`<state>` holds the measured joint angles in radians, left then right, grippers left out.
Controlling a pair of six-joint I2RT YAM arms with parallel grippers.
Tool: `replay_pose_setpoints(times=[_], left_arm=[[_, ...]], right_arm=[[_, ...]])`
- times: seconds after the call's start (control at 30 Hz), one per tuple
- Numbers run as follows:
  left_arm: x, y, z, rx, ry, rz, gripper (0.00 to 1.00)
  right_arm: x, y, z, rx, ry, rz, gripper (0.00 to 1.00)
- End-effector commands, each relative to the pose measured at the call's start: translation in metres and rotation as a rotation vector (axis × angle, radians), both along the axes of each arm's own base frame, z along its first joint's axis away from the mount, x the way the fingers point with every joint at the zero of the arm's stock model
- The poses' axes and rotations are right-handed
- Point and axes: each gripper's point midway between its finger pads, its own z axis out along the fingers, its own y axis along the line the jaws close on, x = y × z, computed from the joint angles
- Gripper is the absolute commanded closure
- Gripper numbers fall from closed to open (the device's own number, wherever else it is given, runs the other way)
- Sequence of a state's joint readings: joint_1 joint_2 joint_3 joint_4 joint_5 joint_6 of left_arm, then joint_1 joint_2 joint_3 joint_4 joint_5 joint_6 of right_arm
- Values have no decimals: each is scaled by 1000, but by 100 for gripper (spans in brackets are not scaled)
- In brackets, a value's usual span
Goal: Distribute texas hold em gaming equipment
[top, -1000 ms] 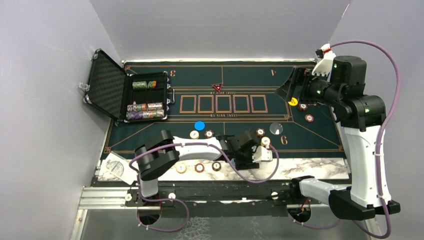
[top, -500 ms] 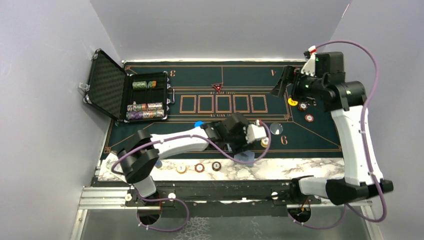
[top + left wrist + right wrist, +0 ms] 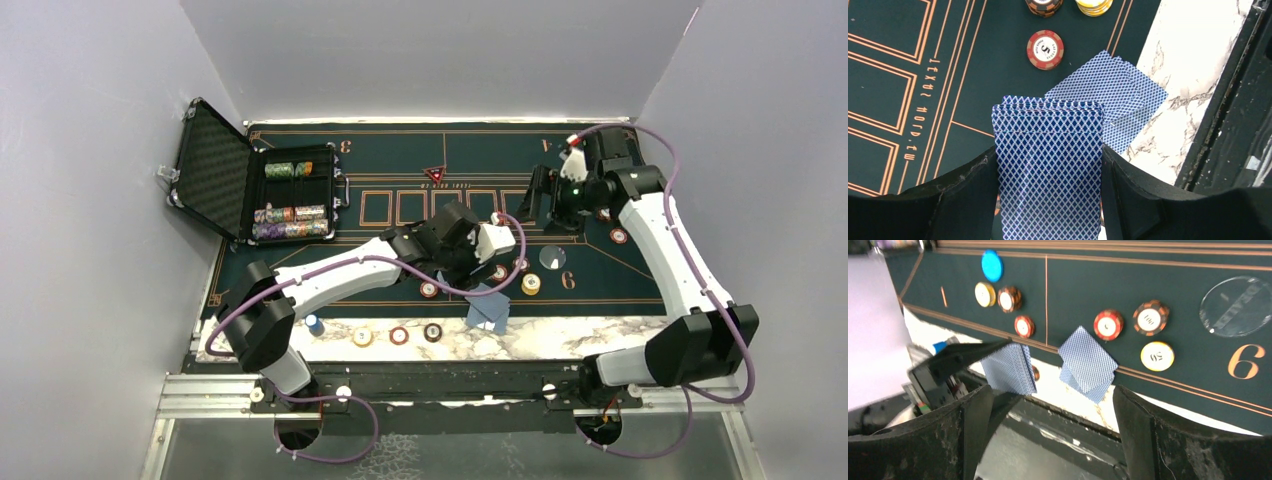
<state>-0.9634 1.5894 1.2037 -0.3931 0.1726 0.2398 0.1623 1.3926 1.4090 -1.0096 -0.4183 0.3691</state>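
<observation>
My left gripper is shut on a deck of blue-backed playing cards, held above the mat's near side. A few dealt cards lie fanned across the mat's near edge and the marble strip, right of the deck. Red, brown and yellow chips lie just beyond them, next to a clear disc. A blue disc lies further left. The red triangular marker sits at mid-mat. My right gripper hangs open and empty over the mat's right half.
The open black case with racked chips stands at the back left. Three chips lie on the marble strip near the front edge. One more chip lies under my right arm. The left arm stretches across the mat's near left.
My left gripper lifted the deck away to the left, leaving the dealt cards at the mat's near edge. The right arm swung left and down toward the centre, its jaws slightly narrower.
</observation>
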Motion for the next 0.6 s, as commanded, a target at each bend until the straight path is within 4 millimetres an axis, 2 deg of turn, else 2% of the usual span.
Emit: replay_pose_setpoints(times=[0.0,0.1,0.17,0.3,0.43,0.57], left_arm=[[-8,5,21,-65,46,85,100],[-10,18,30,-64,63,149,100],[-15,26,30,-47,83,172,100],[-21,41,19,10,96,183,100],[-25,52,6,70,119,191,100],[-29,59,4,73,130,209,100]], right_arm=[[-21,21,2,82,-71,188,10],[-27,33,-11,82,-98,251,11],[-36,50,-30,33,-75,313,11],[-56,49,-69,-3,131,266,21],[-70,63,-67,132,125,232,22],[-72,59,-89,85,154,298,29]])
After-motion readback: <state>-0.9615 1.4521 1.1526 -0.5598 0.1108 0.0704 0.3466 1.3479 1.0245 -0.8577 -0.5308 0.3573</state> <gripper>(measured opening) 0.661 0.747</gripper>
